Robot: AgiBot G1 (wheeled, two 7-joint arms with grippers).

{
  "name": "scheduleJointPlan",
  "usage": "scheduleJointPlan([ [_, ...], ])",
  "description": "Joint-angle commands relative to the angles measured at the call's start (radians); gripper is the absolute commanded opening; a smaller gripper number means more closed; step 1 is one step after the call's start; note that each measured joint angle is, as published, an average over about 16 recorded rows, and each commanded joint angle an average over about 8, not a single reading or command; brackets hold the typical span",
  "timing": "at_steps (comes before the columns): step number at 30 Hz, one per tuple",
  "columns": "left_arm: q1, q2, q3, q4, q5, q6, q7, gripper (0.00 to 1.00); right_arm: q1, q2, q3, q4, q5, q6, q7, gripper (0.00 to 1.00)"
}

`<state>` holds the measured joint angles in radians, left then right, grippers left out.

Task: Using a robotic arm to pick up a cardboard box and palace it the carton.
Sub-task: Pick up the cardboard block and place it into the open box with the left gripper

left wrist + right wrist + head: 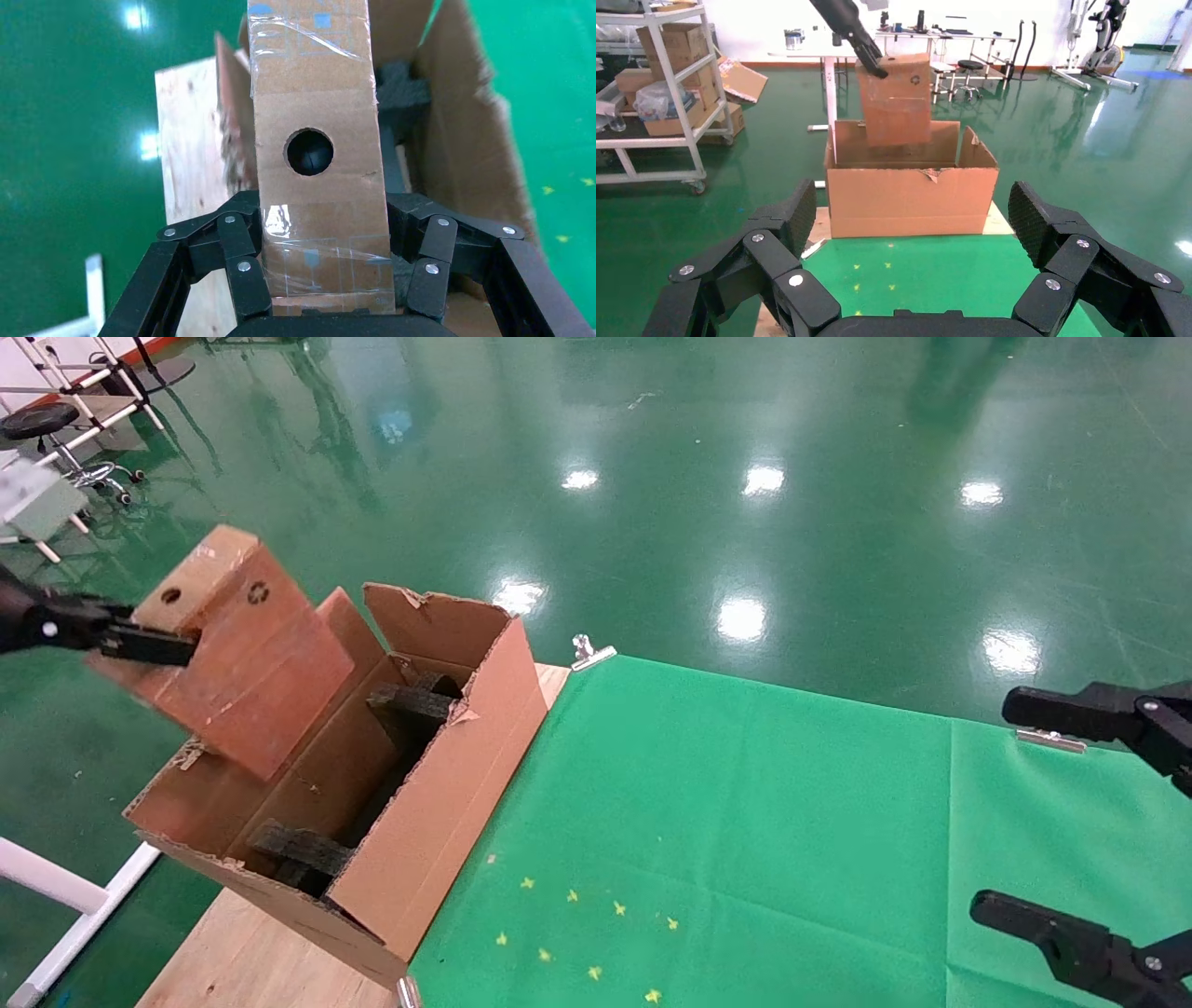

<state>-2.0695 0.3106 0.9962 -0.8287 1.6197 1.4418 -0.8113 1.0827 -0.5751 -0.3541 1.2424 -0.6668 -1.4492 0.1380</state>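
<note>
Gripping the cardboard box at its upper end, the left tool has its fingers clenched on the taped sides, holding it tilted in the air over the open carton. Carton: standing on the counter at its left end, beside the green cloth; torn flaps upright, black foam blocks inside, beneath the box. Right tool: released, fingers spread wide, over the cloth's right side, well apart. Metal clips along the cloth's far edge.
</note>
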Motion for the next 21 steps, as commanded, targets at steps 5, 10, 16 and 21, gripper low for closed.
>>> scheduleJointPlan([
  [5, 0.081, 0.003, 0.011, 0.118, -0.038, -0.084, 0.06, 0.0, 0.0, 0.0, 0.0, 0.0, 0.0, 0.0, 0.0, 1.0],
  [10, 0.134, 0.03, 0.015, 0.206, -0.068, -0.136, 0.112, 0.0, 0.0, 0.0, 0.0, 0.0, 0.0, 0.0, 0.0, 1.0],
  [16, 0.181, 0.071, 0.018, 0.305, -0.088, -0.186, 0.164, 0.0, 0.0, 0.0, 0.0, 0.0, 0.0, 0.0, 0.0, 1.0],
  [21, 0.212, 0.107, 0.018, 0.388, -0.101, -0.225, 0.202, 0.0, 0.0, 0.0, 0.0, 0.0, 0.0, 0.0, 0.0, 1.0],
])
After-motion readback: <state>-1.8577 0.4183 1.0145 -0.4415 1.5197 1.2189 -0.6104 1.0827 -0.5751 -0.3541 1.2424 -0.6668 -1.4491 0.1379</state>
